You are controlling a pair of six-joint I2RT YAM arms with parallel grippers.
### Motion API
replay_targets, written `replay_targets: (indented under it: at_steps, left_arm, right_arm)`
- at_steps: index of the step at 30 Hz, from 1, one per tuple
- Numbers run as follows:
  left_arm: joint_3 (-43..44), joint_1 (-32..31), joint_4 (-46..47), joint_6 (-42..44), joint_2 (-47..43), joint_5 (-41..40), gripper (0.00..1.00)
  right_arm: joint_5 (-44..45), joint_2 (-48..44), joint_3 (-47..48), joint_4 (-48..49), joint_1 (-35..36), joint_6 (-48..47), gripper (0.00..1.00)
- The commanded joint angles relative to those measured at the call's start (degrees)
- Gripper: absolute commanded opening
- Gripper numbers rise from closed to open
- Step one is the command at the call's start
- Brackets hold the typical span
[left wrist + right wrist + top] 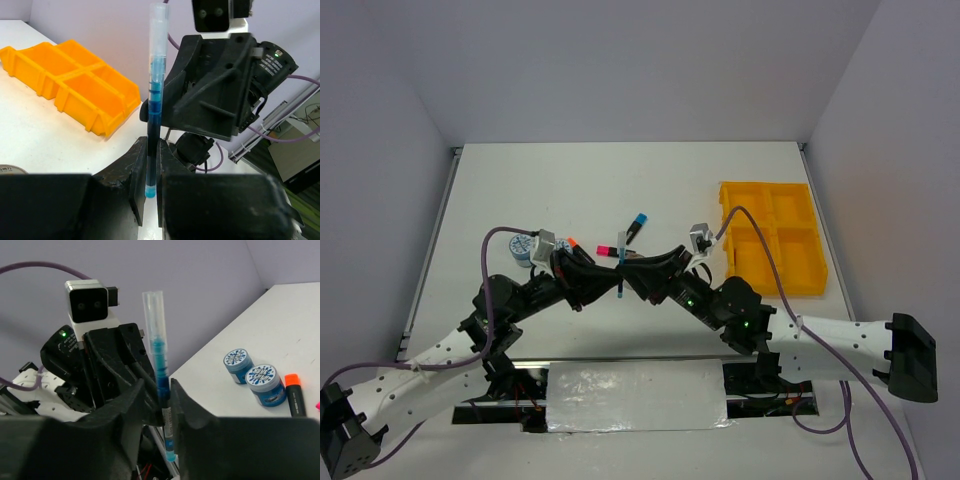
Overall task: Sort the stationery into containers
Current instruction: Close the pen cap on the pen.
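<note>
A thin blue pen (621,285) stands upright between my two grippers at the table's middle. My left gripper (611,277) is shut on its lower part; the left wrist view shows the jaws (150,165) pinching the pen (155,100). My right gripper (636,281) straddles the same pen (160,355) with its jaws (159,395) a little wider than the pen. The yellow four-compartment tray (775,232) sits at the right and also shows in the left wrist view (100,120). Two blue-white jars (238,365) lie at the left (523,247).
Short markers lie behind the grippers: orange cap (572,243), pink cap (603,250), blue cap (638,222). The orange-capped marker (295,392) lies beside the jars. A white sheet (635,395) covers the near edge. Purple cables (760,250) loop over both arms.
</note>
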Motion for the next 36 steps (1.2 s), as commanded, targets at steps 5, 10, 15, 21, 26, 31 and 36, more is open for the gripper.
replay_targets:
  at_steps: [5, 10, 15, 21, 26, 31, 36]
  left_arm:
    - [1.49, 0.14, 4.85, 0.67, 0.93, 3.11, 0.00]
    - [1.75, 0.14, 5.64, 0.67, 1.55, 4.86, 0.05]
    - [3.07, 0.14, 6.70, 0.76, 3.56, 8.81, 0.46]
    - [3.51, -0.29, 7.75, 0.85, 4.62, 10.23, 0.44]
    - [3.51, -0.56, 7.05, 1.55, 4.01, 10.23, 0.04]
    - [3.77, -0.82, 6.35, 2.17, 3.57, 11.19, 0.00]
    - [3.95, -1.52, 4.68, 3.40, 2.51, 12.33, 0.00]
  right_arm:
    - [-1.30, 0.60, 1.98, 2.35, 0.62, -2.53, 0.09]
    - [-0.94, 0.60, 1.99, 1.64, 0.53, -2.71, 0.00]
    - [-3.57, 1.30, 2.16, 2.87, 0.44, -4.11, 0.00]
    - [-6.92, 2.18, 2.60, 3.75, 0.62, -4.64, 0.00]
    - [-7.36, 1.74, 2.43, 3.66, 0.62, -4.91, 0.00]
    - [-9.38, 1.04, 2.43, 3.75, 0.62, -6.31, 0.24]
    - [-9.29, -0.55, 3.74, -1.34, 0.44, -7.81, 0.56]
